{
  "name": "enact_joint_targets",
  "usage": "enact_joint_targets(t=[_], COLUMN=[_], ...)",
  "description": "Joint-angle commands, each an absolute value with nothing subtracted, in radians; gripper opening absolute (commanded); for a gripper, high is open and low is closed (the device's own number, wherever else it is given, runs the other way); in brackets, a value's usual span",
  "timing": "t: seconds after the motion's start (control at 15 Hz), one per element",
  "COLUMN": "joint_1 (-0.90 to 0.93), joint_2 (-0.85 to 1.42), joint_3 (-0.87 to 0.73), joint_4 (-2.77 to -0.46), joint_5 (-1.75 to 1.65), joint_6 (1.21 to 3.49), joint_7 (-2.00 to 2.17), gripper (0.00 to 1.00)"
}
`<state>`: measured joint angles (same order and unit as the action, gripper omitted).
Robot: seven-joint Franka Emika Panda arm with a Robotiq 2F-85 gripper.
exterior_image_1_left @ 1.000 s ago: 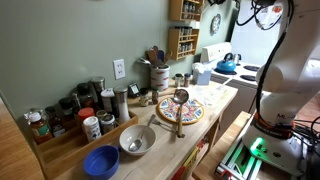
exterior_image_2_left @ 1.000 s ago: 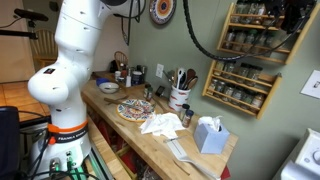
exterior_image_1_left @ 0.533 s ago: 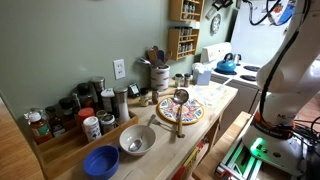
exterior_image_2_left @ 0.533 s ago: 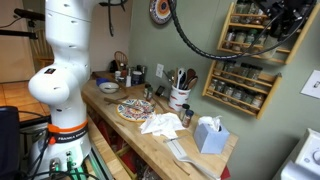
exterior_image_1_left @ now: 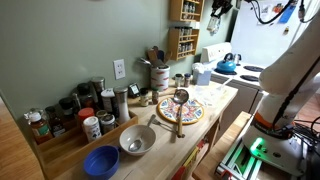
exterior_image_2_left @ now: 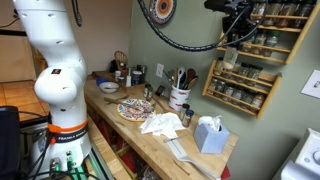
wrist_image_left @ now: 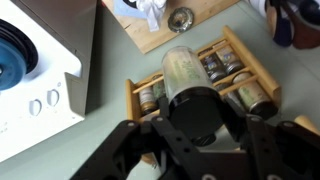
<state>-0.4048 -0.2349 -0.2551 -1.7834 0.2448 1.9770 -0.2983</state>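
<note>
In the wrist view my gripper (wrist_image_left: 196, 128) is shut on a spice jar (wrist_image_left: 184, 68) with a clear body, pale contents and a black lid. The jar points at a wooden wall spice rack (wrist_image_left: 134, 96) that holds several more jars. In both exterior views the gripper (exterior_image_1_left: 214, 9) (exterior_image_2_left: 237, 22) is high up, well above the counter. It is just in front of the top shelf of the spice rack (exterior_image_1_left: 183, 30) (exterior_image_2_left: 250, 62). The jar in the jaws can be seen in the exterior views.
A wooden counter (exterior_image_2_left: 130, 128) below carries a patterned plate (exterior_image_1_left: 181, 111), a metal strainer (exterior_image_1_left: 180, 98), a white cloth (exterior_image_2_left: 160, 123), a tissue box (exterior_image_2_left: 209, 134), a utensil crock (exterior_image_2_left: 180, 97), a white bowl (exterior_image_1_left: 137, 140), a blue bowl (exterior_image_1_left: 101, 160) and several bottles (exterior_image_1_left: 75, 110). A white stove with a blue kettle (exterior_image_1_left: 226, 64) stands beside it.
The arm has swung across at height, carrying the gripper sideways from beyond the rack to just in front of its top shelf. Nothing on the counter has moved.
</note>
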Motion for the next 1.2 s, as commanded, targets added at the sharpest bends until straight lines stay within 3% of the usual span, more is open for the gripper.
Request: enact_joint_targets(t=[0.0,0.47,0.73,0.8,1.13], joint_1=[-0.305,-0.160,-0.116,-0.109,-0.108], joint_2=[-0.415,-0.507,-0.465,-0.460,-0.457], joint_3=[-0.216,-0.118,-0.124,-0.123,-0.131], joint_4=[-2.026,-2.282,-2.278,-2.283,-2.275], joint_5=[0.106,-0.015,0.001,0.002,0.003], joint_6=[2.050,2.174,2.179,2.179,2.179], joint_7=[-0.312,-0.283,-0.278,-0.276,-0.277], gripper=[0.31,0.31,0.31,0.56,0.56])
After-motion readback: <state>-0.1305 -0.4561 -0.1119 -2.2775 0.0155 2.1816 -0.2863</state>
